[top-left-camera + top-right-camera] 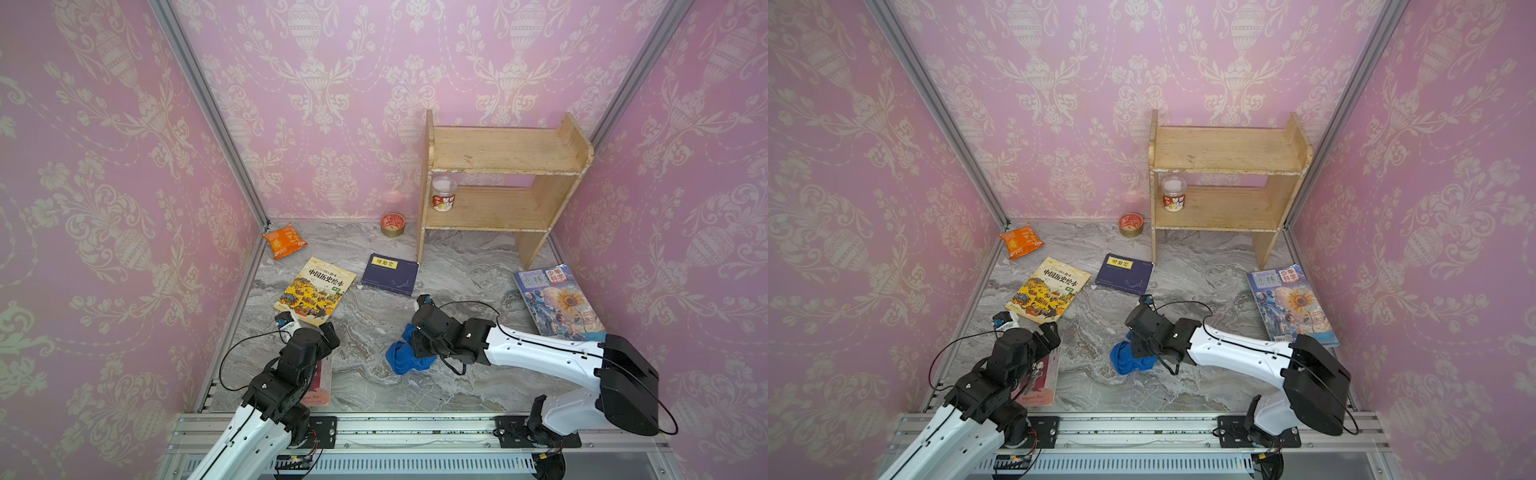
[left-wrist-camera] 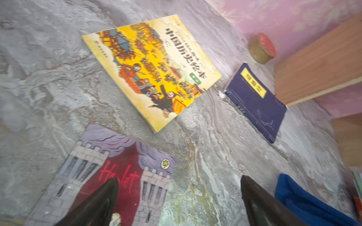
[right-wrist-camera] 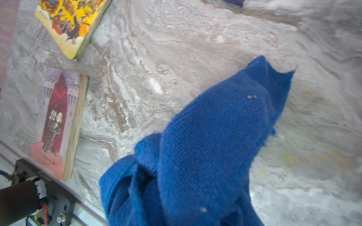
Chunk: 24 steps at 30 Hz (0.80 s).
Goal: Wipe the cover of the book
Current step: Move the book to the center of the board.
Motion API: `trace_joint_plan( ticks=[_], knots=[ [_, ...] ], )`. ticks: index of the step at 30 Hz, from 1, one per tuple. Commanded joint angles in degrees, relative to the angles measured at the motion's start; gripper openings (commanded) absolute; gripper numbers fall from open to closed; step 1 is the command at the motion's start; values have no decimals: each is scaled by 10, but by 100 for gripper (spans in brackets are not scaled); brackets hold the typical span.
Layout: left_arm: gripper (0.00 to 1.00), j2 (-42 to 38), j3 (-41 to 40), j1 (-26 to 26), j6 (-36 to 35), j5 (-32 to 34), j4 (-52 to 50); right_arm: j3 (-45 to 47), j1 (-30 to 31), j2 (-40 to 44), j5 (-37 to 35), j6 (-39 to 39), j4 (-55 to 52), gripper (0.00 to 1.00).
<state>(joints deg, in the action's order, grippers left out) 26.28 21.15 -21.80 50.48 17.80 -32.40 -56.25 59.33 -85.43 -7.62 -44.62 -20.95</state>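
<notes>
My right gripper [image 1: 417, 344] is shut on a crumpled blue cloth [image 1: 401, 356], which hangs just over the marble floor near the middle; in the right wrist view the cloth [image 3: 205, 146] hides the fingers. A red and purple "Hamlet" book [image 2: 94, 176] lies flat at the near left, partly under my left arm in both top views [image 1: 1040, 378]. My left gripper [image 2: 179, 195] hovers open over that book's right edge, nothing between its fingers. The cloth is well to the right of this book [image 3: 56, 121] and does not touch it.
A yellow picture book [image 1: 316, 289], a dark blue book [image 1: 390, 274] and a magazine [image 1: 559, 301] also lie on the floor. A wooden shelf [image 1: 498, 183] with a jar [image 1: 444, 193] stands at the back right. A tin [image 1: 392, 224] and an orange snack bag [image 1: 284, 241] sit by the back wall.
</notes>
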Motion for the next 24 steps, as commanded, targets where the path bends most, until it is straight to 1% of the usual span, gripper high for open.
trace_joint_plan(
  ticks=[1, 4, 5, 6, 9, 11, 13, 14, 17, 20, 21, 24],
  knots=[
    [99, 29, -7, 83, 2, -77, -38, -55, 25, -42, 16, 1, 32, 0],
    [99, 63, -4, 181, -5, -120, -23, -98, 45, -91, 33, -1, 39, 0],
    [99, 77, 0, 212, -13, -124, -18, -105, 52, -106, 38, -2, 41, 0],
    [99, 92, 4, 239, -18, -124, -19, -136, 57, -120, 43, -3, 42, 0],
    [99, 121, 6, 310, -28, -141, -1, -168, 69, -153, 58, -10, 43, 0],
    [99, 132, -7, 356, -23, -169, 16, -182, 74, -170, 69, -19, 46, 0],
    [99, 136, -26, 388, -8, -190, 31, -191, 77, -186, 78, -25, 53, 0],
    [99, 137, -36, 396, -4, -202, 40, -196, 79, -195, 81, -30, 55, 0],
    [99, 141, -48, 397, 0, -223, 44, -212, 80, -220, 93, -45, 55, 0],
    [99, 138, -62, 397, 11, -269, 52, -229, 80, -244, 97, -60, 53, 0],
    [99, 136, -65, 393, 18, -291, 60, -238, 80, -253, 92, -65, 46, 0],
    [99, 127, -74, 372, 39, -320, 52, -273, 76, -280, 76, -74, 10, 0]
  ],
)
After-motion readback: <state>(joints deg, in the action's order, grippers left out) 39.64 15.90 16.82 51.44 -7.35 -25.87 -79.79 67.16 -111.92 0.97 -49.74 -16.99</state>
